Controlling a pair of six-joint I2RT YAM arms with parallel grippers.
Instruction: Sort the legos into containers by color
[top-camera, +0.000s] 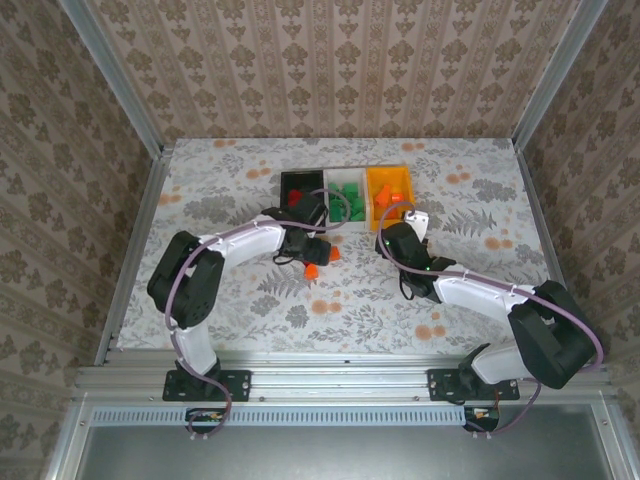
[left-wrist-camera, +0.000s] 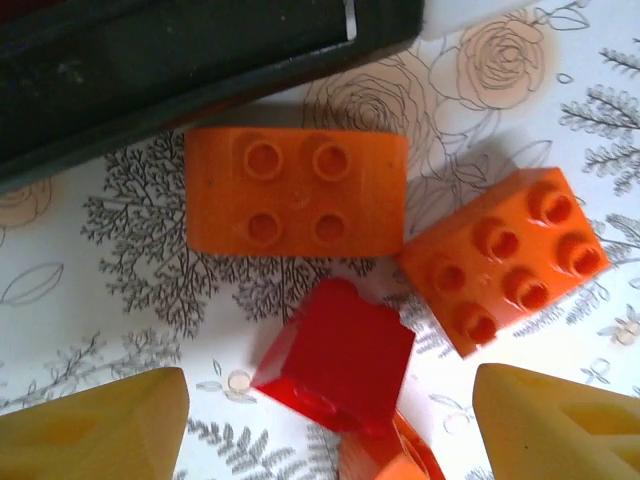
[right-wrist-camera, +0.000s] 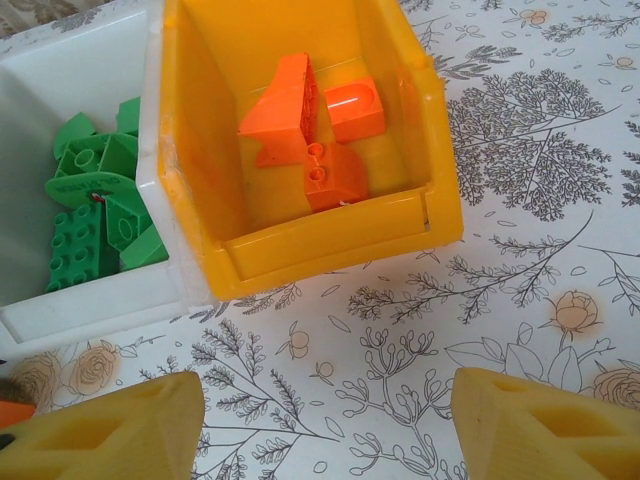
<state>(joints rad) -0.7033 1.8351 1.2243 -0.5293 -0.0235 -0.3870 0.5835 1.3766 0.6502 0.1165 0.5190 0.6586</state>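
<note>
- Top external view: three open-top rectangular plastic bins stand side by side, touching, at the far middle of the table (top-camera: 230, 300), which has a printed floral cover. From left to right they are the black bin (top-camera: 288, 178), the white bin (top-camera: 340, 176) and the orange-yellow bin (top-camera: 402, 180).
- Red pieces (top-camera: 296, 197) lie in the black bin, and green bricks (right-wrist-camera: 85, 215) are piled in the white bin. The green bricks are glossy; some are studded blocks and some are sloped wedges.
- Orange pieces (right-wrist-camera: 315, 125) lie on the floor of the orange-yellow bin: a slanted wedge, a rounded block and a studded one. The bin's walls are smooth and shiny, and its front lip is lower.
- Left wrist view: the left gripper (left-wrist-camera: 325, 435) hangs low over the table just in front of the black bin's dark wall. Its blunt yellow fingertips (left-wrist-camera: 100, 430) stand wide apart and touch nothing.
- An opaque red brick (left-wrist-camera: 335, 365) lies tipped on its side on the table between and just ahead of those tips.
- Beyond it, a four-stud orange brick (left-wrist-camera: 295, 190) lies close to the black bin, and a six-stud orange brick (left-wrist-camera: 500, 260) sits just to its right, angled.
- Right wrist view: the right gripper (right-wrist-camera: 325, 430) hovers over bare table in front of the orange-yellow bin, with its fingers spread and nothing held.
</note>
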